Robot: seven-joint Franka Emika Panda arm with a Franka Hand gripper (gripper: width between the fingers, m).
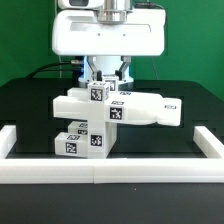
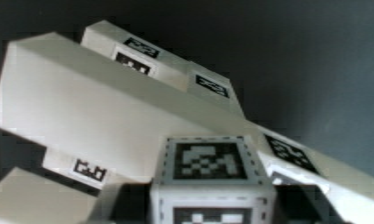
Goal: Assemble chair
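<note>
From the exterior view, I see the chair standing on the black table, just behind the white border rail. My gripper hangs right over the chair's top block, fingers straddling it; they pinch it. From the wrist view, the chair fills the frame, a tagged cube nearest the camera.

Border rail around chair
</note>
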